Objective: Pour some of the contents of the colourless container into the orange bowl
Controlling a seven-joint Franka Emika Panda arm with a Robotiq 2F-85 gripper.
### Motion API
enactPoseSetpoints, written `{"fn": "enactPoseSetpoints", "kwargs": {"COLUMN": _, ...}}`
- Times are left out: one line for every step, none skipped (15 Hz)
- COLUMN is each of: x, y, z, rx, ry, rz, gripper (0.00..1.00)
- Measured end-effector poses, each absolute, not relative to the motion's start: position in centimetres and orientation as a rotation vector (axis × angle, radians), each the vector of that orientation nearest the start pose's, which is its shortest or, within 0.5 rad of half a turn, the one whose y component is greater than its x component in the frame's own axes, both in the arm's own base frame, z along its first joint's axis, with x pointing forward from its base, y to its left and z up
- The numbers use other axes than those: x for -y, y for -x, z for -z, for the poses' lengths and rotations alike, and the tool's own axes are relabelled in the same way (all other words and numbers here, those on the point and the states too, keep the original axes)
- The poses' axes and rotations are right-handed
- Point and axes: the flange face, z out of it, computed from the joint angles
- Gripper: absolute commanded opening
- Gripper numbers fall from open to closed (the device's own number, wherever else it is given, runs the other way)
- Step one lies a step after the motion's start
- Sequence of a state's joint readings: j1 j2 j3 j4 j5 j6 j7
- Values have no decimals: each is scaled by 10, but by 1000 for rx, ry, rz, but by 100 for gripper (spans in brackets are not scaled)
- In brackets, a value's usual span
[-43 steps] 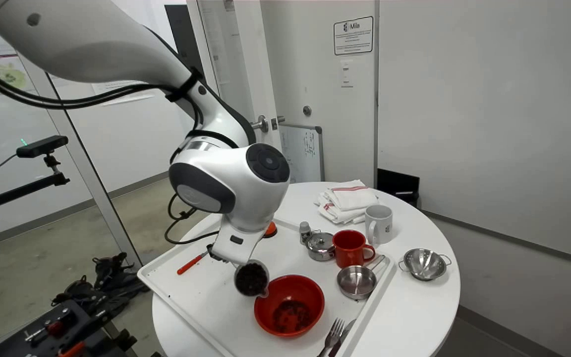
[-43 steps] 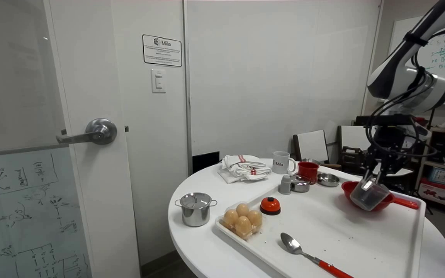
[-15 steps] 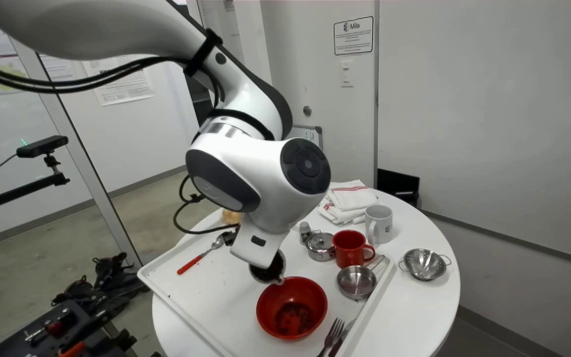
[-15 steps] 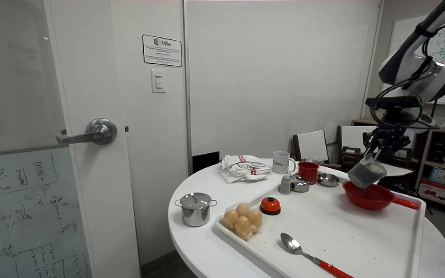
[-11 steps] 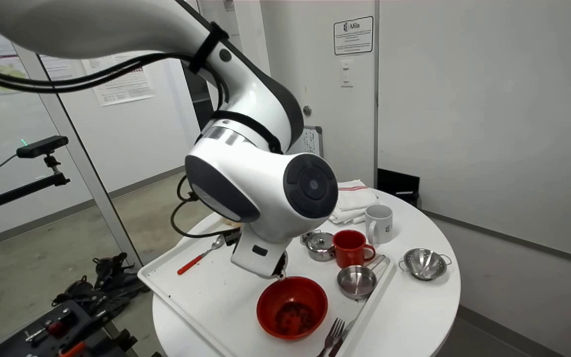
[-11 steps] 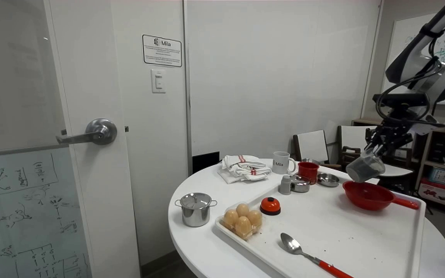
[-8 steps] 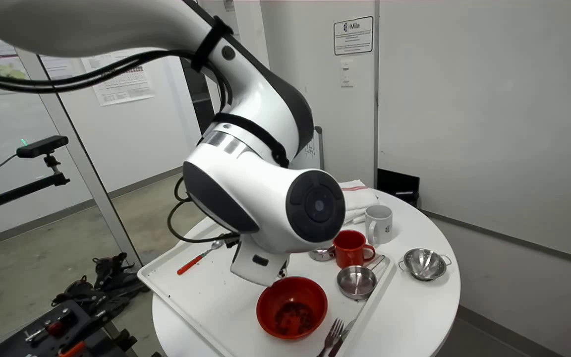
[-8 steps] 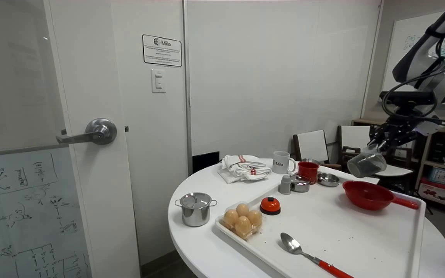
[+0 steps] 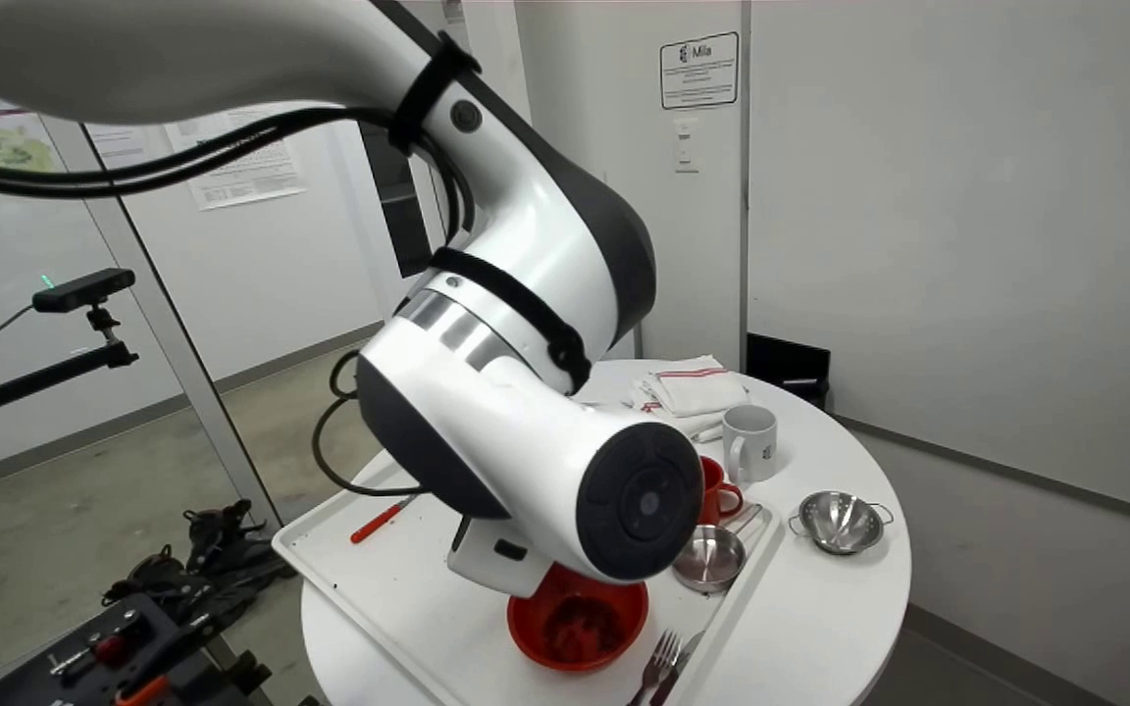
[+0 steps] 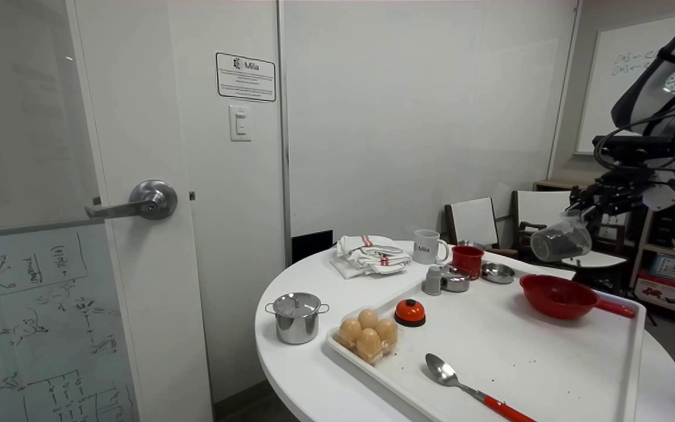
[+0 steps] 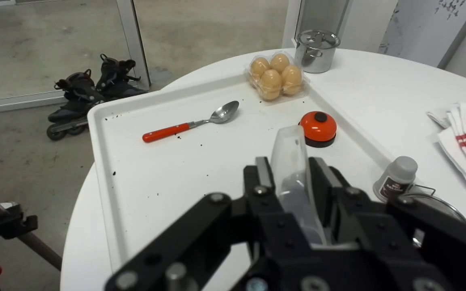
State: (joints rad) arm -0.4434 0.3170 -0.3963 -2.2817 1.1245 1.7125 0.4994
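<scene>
The colourless container (image 10: 560, 241) is a see-through cup, held tilted in the air above and a little left of the orange bowl (image 10: 555, 300) in an exterior view. Dark contents show through its lower side. My gripper (image 10: 581, 213) is shut on its handle; a translucent part of the container (image 11: 291, 153) shows between the fingers in the wrist view. The orange bowl also shows in an exterior view (image 9: 575, 628), with dark bits inside. There the arm hides the gripper and the container, and covers the bowl's far rim. The wrist view does not show the bowl.
The white tray (image 11: 168, 169) carries a spoon (image 11: 223, 113), eggs (image 11: 271, 83), an orange-and-black dome (image 11: 318, 127) and a grey shaker (image 11: 397, 178). A steel pan (image 9: 709, 561), a red mug (image 10: 467, 261) and a fork (image 9: 661, 662) are near the bowl. A lidded pot (image 10: 297, 319) stands outside the tray.
The container has risen from low at the bowl to above it, and its tilt has changed as the wrist rotated. The arm now hides it in an exterior view. The bowl stays in place.
</scene>
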Motion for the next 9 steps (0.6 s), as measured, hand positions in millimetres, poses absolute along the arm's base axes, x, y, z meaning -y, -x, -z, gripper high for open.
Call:
{"fn": "enactPoseSetpoints", "kwargs": {"x": 294, "y": -370, "z": -214, "rx": -1803, "ry": 1077, "rz": -665, "gripper": 7}}
{"fn": "enactPoseSetpoints", "kwargs": {"x": 293, "y": -370, "z": -213, "rx": -1796, "ry": 1077, "rz": -669, "gripper": 7}}
{"fn": "enactPoseSetpoints", "kwargs": {"x": 293, "y": -371, "z": -213, "rx": -1787, "ry": 1079, "rz": -672, "gripper": 7}}
{"fn": "enactPoseSetpoints", "kwargs": {"x": 292, "y": -371, "z": -213, "rx": -1776, "ry": 1084, "rz": -676, "gripper": 7}}
{"fn": "enactPoseSetpoints", "kwargs": {"x": 292, "y": -372, "z": -213, "rx": -1765, "ry": 1089, "rz": -679, "gripper": 7}}
{"fn": "enactPoseSetpoints", "kwargs": {"x": 292, "y": -372, "z": -212, "rx": -1758, "ry": 1093, "rz": -681, "gripper": 7}}
{"fn": "enactPoseSetpoints", "kwargs": {"x": 292, "y": -373, "z": -212, "rx": -1758, "ry": 1093, "rz": -682, "gripper": 7}}
{"fn": "enactPoseSetpoints", "kwargs": {"x": 292, "y": -373, "z": -211, "rx": -1758, "ry": 1094, "rz": -682, "gripper": 7}}
{"fn": "enactPoseSetpoints", "kwargs": {"x": 292, "y": -374, "z": -211, "rx": -1762, "ry": 1099, "rz": -682, "gripper": 7}}
